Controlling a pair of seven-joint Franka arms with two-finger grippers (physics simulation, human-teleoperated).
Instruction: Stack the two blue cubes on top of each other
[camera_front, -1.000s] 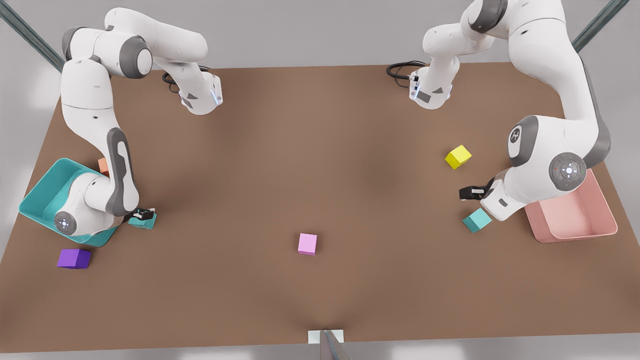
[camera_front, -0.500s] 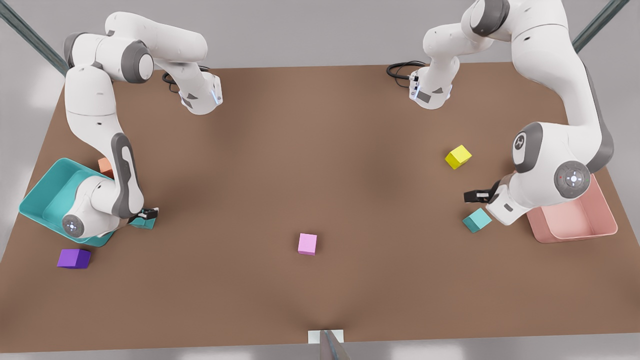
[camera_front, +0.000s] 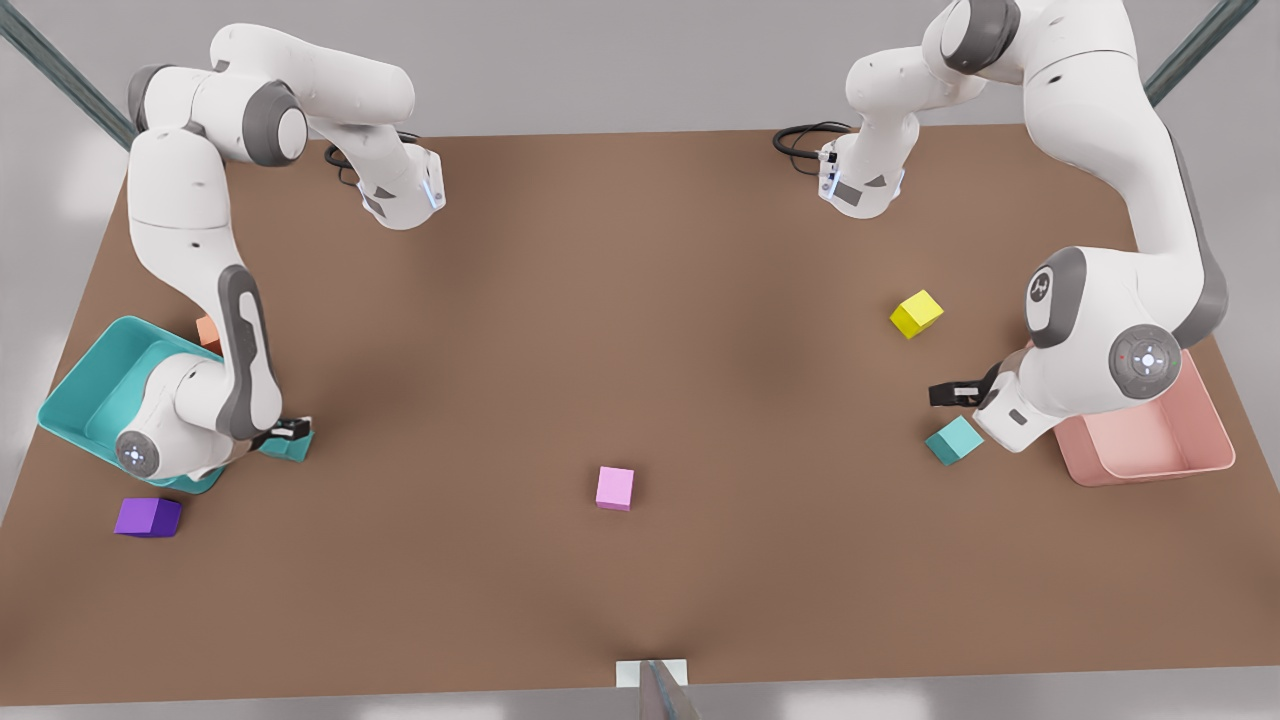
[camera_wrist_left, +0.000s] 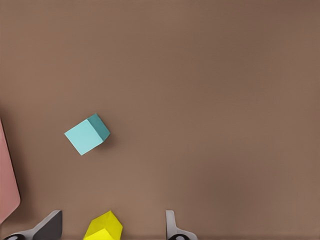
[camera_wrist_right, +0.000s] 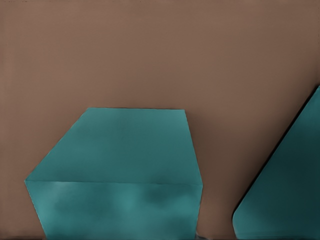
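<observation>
Your table (camera_front: 640, 330) held a teal tray (camera_front: 85, 385); the right gripper (camera_front: 288, 430) sat low over one blue cube (camera_front: 296, 446) beside it, grip unclear. Your left gripper (camera_front: 950, 393), spread wide, hovered between the other blue cube (camera_front: 953, 440) and a yellow cube (camera_front: 916, 313).

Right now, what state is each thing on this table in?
left gripper: open, above the table.
right gripper: low over a blue cube.
blue cube at the front view's right: lying free, not stacked.
blue cube at the front view's left: under the right gripper, not stacked.
yellow cube: lying free.
pink cube: lying free.
purple cube: lying free.
</observation>
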